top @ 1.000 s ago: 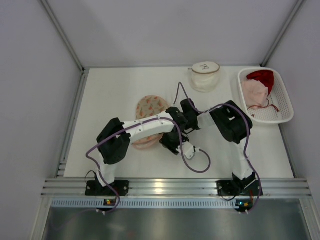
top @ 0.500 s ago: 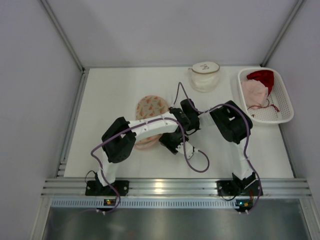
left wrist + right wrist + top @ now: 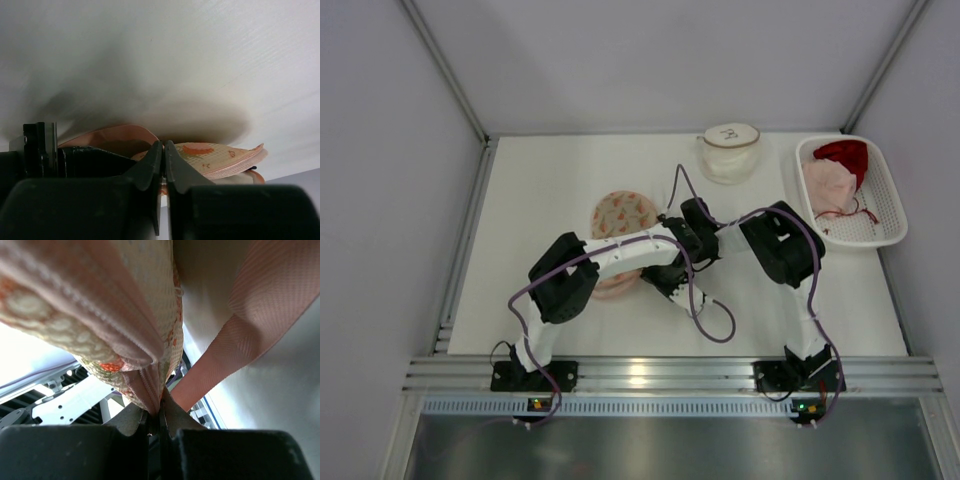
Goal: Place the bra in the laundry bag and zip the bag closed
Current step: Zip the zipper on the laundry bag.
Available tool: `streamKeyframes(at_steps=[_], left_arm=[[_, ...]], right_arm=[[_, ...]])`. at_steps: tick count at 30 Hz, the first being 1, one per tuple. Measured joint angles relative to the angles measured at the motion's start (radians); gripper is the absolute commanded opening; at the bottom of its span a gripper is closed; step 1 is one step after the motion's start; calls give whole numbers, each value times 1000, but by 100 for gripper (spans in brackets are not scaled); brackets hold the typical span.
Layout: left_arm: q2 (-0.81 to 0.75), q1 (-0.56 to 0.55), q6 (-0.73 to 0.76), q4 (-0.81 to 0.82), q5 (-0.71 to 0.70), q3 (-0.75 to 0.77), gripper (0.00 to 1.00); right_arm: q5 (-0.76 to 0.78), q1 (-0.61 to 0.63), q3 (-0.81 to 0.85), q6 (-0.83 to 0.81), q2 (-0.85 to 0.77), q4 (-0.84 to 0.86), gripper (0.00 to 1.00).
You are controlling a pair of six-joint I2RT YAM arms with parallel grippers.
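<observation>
Largely hidden laundry bag, right gripper (image 3: 159, 407) pinching its edge

top: overhead, facing down, far | left wrist: low, facing down, close | right wrist: against laundry bag | shared: laundry bag

Table layout from above

The peach patterned fabric laundry bag lies near the middle of the white table (image 3: 540, 200), its near part under the left forearm. Behind it and to the right, at the far edge, sits the round white mesh laundry bag (image 3: 728, 152). Further right, in the far corner, the white slotted plastic basket (image 3: 897, 212) has a red cloth (image 3: 844, 155) behind a pink cloth (image 3: 828, 185). The right gripper (image 3: 159, 412) meets the patterned laundry bag's edge, and the left gripper (image 3: 163, 150) seemingly sits just before it.
</observation>
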Motion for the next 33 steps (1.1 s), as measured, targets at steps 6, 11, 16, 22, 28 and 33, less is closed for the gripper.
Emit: streamKeyframes(at_steps=[6,11,16,22,28,33], left_arm=[[0,0,3,-2,6,0,0],[-15,-2,3,2,20,-21,0],[-62,-13,3,22,27,-78,0],[-115,-39,-10,22,66,-135,0],[-148,-67,-37,5,101,-192,0],[-185,-71,-55,7,120,-252,0]], right_arm=[[0,0,0,-4,0,-2,0],[0,0,2,-9,0,-7,0],[-4,-1,8,-25,0,-28,0],[-21,-6,28,-45,2,-72,0],[-50,-29,47,-82,9,-116,0],[-64,-59,80,-145,13,-203,0]])
